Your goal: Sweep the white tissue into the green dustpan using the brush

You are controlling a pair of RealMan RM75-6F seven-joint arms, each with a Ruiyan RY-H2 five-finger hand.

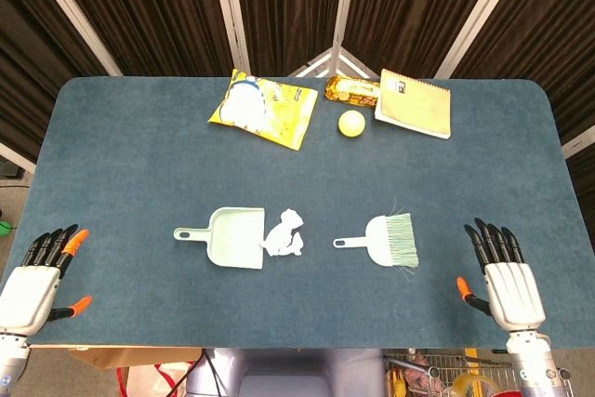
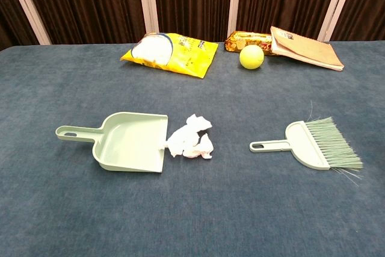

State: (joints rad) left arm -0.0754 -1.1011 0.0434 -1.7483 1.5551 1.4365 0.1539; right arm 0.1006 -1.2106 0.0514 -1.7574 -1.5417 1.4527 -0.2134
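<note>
A crumpled white tissue (image 1: 284, 233) (image 2: 191, 137) lies just at the mouth of the pale green dustpan (image 1: 230, 237) (image 2: 127, 141), whose handle points left. To the right lies the green brush (image 1: 387, 240) (image 2: 313, 144), handle toward the tissue, bristles pointing right. My left hand (image 1: 37, 274) hovers at the table's front left corner, fingers spread, holding nothing. My right hand (image 1: 503, 279) is at the front right, fingers spread and empty, to the right of the brush. Neither hand shows in the chest view.
At the back of the table lie a yellow snack bag (image 1: 263, 108) (image 2: 171, 51), a yellow ball (image 1: 351, 123) (image 2: 251, 56), a brown packet (image 1: 350, 90) and a notebook (image 1: 415, 103) (image 2: 306, 47). The table's front edge (image 1: 297, 343) runs just below the hands.
</note>
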